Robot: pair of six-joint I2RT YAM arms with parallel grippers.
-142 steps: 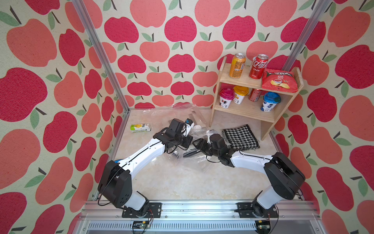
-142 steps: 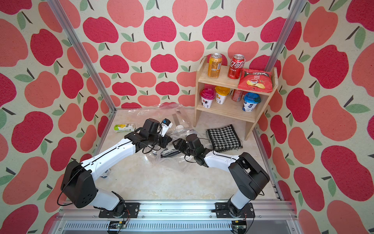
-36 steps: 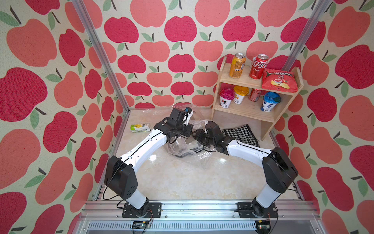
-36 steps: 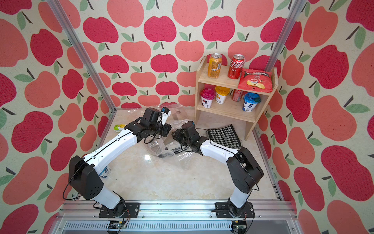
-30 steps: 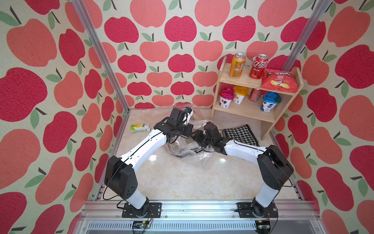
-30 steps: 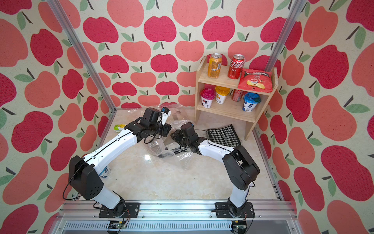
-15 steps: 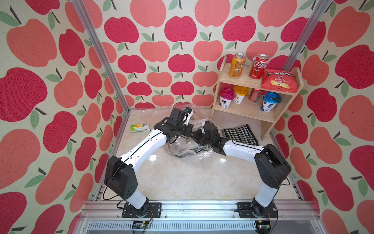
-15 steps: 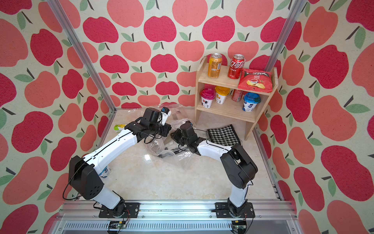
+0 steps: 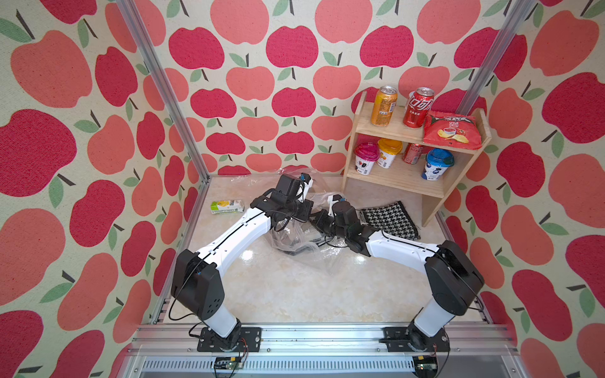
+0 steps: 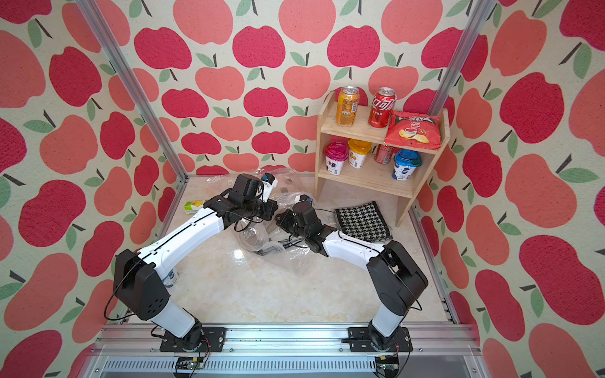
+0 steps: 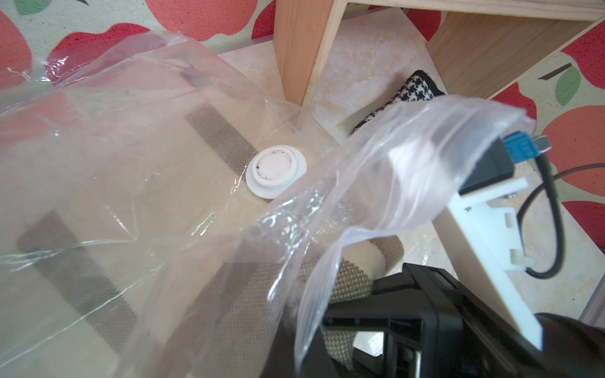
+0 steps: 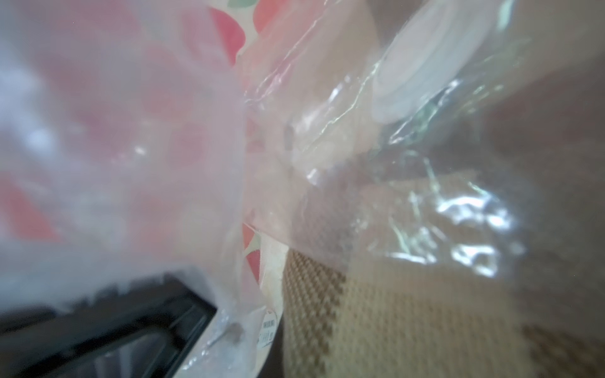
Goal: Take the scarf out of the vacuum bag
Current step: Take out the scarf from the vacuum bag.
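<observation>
Beside the wooden shelf [image 9: 409, 183], the vacuum bag [image 9: 296, 247] lies crumpled on the tabletop [image 9: 294, 294]. The beige scarf [image 11: 376, 258] is inside it, under the white valve cap [image 11: 276, 170]. Since a few seconds ago the right gripper [image 9: 316, 220] has come nearer the shelf and closed at the scarf's rolled end; whether it pinches knit or only film I cannot tell. The left gripper [image 9: 304, 214], jaws closed, holds the bag's mouth film raised. A houndstooth cloth [image 9: 389, 219] lies before the shelf. A juice carton [image 9: 227, 207] sits well apart from the shelf, beyond the bag. Loose film veils the right wrist view.
</observation>
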